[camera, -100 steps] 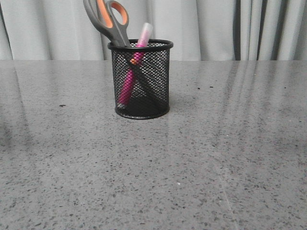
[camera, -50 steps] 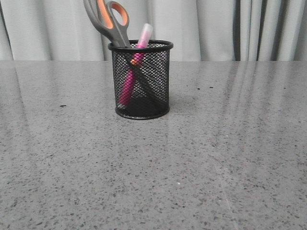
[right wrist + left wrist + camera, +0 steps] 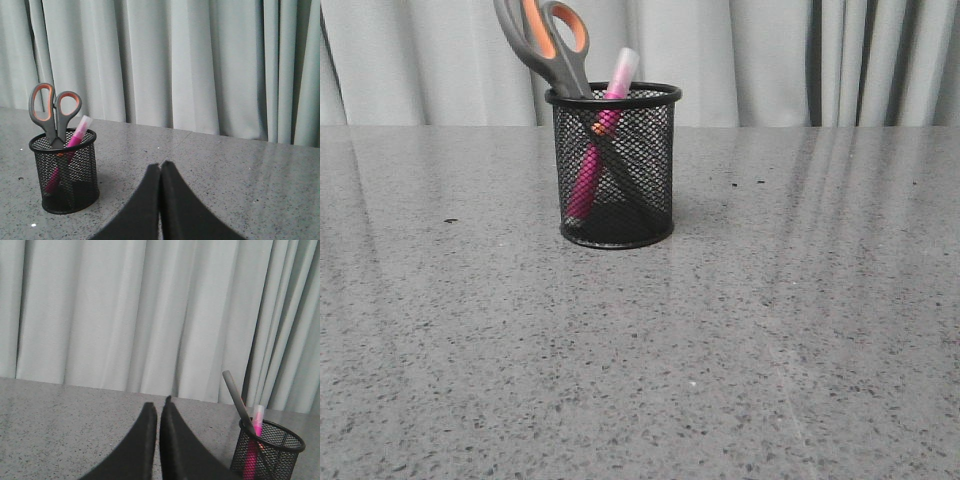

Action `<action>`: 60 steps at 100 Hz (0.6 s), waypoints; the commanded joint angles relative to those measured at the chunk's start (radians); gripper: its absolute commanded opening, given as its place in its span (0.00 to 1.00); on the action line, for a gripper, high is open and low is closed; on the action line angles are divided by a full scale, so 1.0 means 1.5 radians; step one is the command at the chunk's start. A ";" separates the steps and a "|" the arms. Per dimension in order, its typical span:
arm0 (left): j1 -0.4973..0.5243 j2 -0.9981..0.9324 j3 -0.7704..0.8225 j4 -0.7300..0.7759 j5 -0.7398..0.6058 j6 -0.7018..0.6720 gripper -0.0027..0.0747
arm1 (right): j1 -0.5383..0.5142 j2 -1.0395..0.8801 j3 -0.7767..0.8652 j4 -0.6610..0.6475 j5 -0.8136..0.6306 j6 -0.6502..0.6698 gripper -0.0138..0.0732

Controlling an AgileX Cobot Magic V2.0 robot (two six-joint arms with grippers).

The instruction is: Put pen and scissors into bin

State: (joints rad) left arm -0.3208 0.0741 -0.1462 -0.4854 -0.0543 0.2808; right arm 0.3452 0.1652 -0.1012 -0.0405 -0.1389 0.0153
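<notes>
The black wire-mesh bin (image 3: 616,170) stands upright at the back middle of the table. The magenta pen (image 3: 595,160) leans inside it, its whitish cap above the rim. The scissors (image 3: 546,42) stand in it, blades down, grey and orange handles sticking out. The bin also shows in the left wrist view (image 3: 270,452) and the right wrist view (image 3: 65,172), with pen (image 3: 75,137) and scissors (image 3: 52,107) in it. My left gripper (image 3: 158,406) is shut and empty, away from the bin. My right gripper (image 3: 160,164) is shut and empty, away from the bin. Neither gripper shows in the front view.
The grey speckled table (image 3: 720,350) stretches all around the bin. A pale grey curtain (image 3: 750,50) hangs behind the table's far edge.
</notes>
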 commanded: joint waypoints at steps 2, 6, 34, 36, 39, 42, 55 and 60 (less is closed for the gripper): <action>0.001 0.006 -0.017 -0.005 -0.050 0.001 0.01 | -0.005 0.005 -0.018 -0.002 -0.048 -0.006 0.08; 0.001 0.006 -0.017 -0.005 -0.050 0.001 0.01 | -0.005 0.005 -0.018 -0.002 -0.048 -0.006 0.08; 0.001 0.006 -0.017 -0.005 -0.050 0.001 0.01 | -0.005 0.005 -0.018 -0.002 -0.048 -0.006 0.08; 0.001 0.006 -0.017 -0.005 -0.051 0.001 0.01 | -0.005 0.005 -0.018 -0.002 -0.048 -0.006 0.08; 0.001 0.006 -0.017 -0.005 -0.051 0.001 0.01 | -0.005 0.005 -0.018 -0.002 -0.048 -0.006 0.08; 0.001 0.006 -0.017 -0.005 -0.051 0.001 0.01 | -0.005 0.005 -0.018 -0.002 -0.048 -0.006 0.08; 0.007 0.006 -0.011 0.099 -0.046 -0.002 0.01 | -0.005 0.005 -0.018 -0.002 -0.048 -0.006 0.08; 0.020 0.004 -0.006 0.147 -0.030 -0.033 0.01 | -0.005 0.005 -0.018 -0.002 -0.048 -0.006 0.08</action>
State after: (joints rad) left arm -0.3165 0.0741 -0.1398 -0.3920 -0.0590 0.2789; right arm 0.3452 0.1652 -0.1012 -0.0405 -0.1382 0.0153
